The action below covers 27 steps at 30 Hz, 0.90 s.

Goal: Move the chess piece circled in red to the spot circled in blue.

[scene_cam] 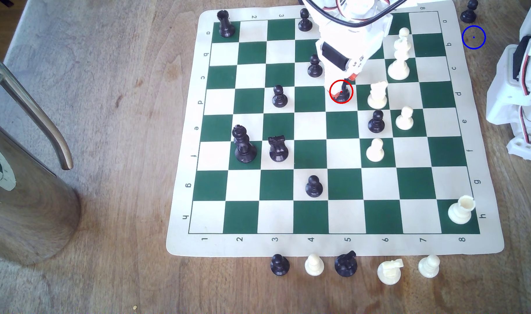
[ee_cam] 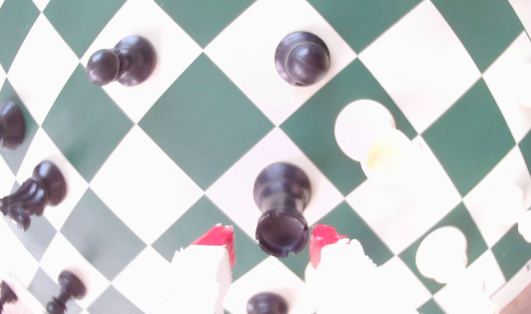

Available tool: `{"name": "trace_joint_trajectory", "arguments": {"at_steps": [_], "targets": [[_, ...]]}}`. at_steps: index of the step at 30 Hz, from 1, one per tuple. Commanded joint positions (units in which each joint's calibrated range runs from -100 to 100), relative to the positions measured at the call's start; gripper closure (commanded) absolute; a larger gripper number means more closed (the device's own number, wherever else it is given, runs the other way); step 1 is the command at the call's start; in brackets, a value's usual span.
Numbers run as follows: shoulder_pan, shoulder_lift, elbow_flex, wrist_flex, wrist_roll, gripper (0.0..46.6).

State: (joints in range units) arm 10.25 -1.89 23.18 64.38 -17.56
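Black rook (scene_cam: 342, 94) is showing glossy, smooth plastic. Gripper (ee_cam: 271, 244) is looking like white rough printed plastic, with red smooth-looking fingertips (ee_cam: 321, 241), though glare is washing this out. Chess mat (scene_cam: 182, 235) is reading as matt, probably vinyl. Table (scene_cam: 122, 90) is showing grained brown wood. Jug (scene_cam: 22, 196) is gleaming as brushed metal.

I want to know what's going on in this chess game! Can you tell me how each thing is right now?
Glossy black rook in the red ring: upright on its square, between the red-tipped fingers.
Robot hand: open, one finger on each side of the rook's top, a gap showing on one side.
Blue drawn ring on the wooden table: nothing in it.
Cream-white rook at the board's corner: upright.
Black knight off the board's near edge: upright.
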Motion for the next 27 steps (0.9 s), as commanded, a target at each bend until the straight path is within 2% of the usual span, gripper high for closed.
{"name": "trace_joint_trajectory", "arguments": {"at_steps": [1,19,21,22,23,27], "targets": [[0.58,-0.32,-4.32,-0.91,0.15,33.2],[1.6,2.48,-4.5,-3.86,0.49,33.9],[1.44,2.48,-4.5,-3.78,0.49,36.2],[1.36,2.48,-4.5,-3.69,0.49,39.3],[1.13,2.14,-4.23,-3.69,0.49,46.4],[0.5,1.89,-4.41,-2.88,0.83,46.4]]}}
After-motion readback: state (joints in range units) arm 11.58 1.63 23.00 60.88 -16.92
